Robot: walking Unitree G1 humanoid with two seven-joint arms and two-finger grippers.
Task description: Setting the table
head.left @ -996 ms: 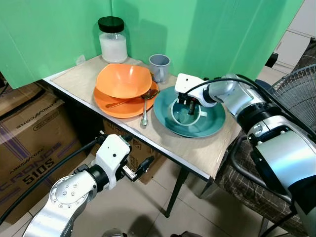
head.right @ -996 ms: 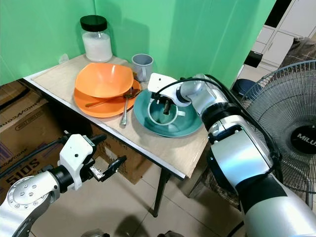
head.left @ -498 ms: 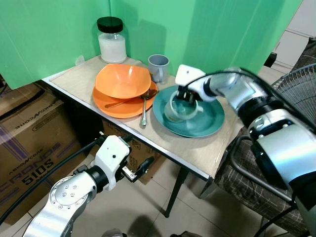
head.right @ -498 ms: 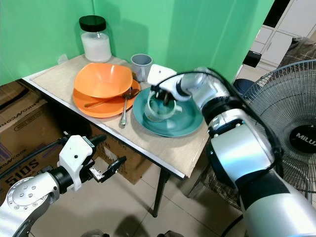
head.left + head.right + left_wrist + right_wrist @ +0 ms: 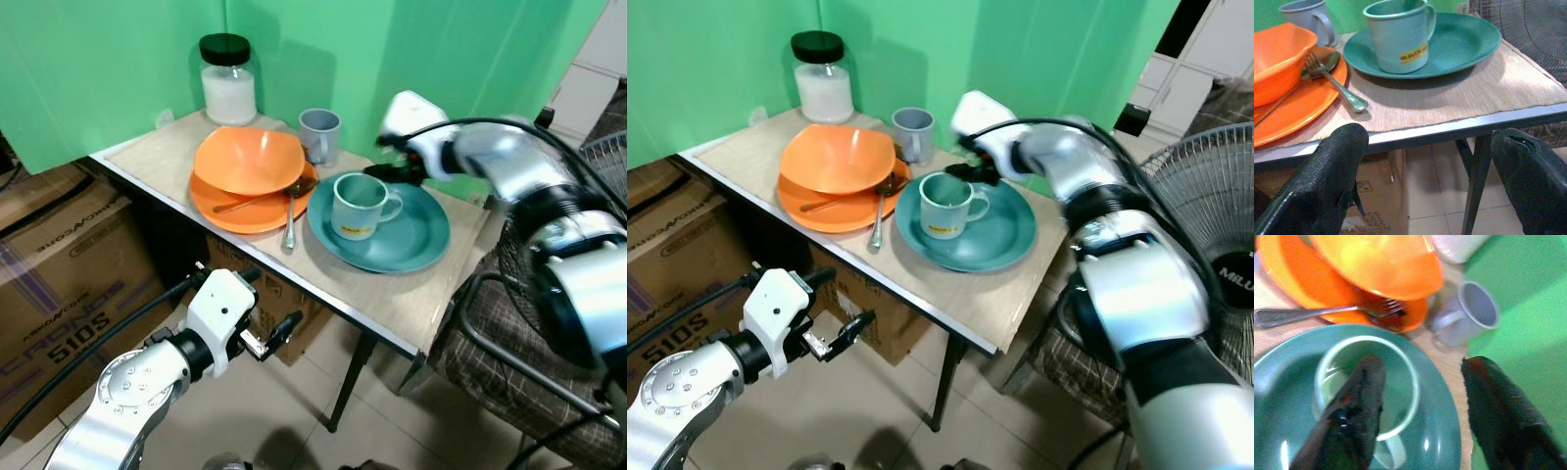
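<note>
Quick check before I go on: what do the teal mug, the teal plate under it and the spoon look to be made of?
Teal mug: looks like enamelled metal, or perhaps plastic; thin pale rolled rim, glossy walls, yellow sticker.
Teal plate: same glossy teal finish with soft highlights, enamel or melamine; hard to tell which.
Spoon: metal, likely stainless steel; silvery and reflective, lying beside a fork on the orange plate.

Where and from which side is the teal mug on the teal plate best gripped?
Probably the teal mug by its rim, from above: it stands upright and open-topped on the teal plate, its handle toward the right hand. One finger inside, one outside; the handle is a fair alternative.
</note>
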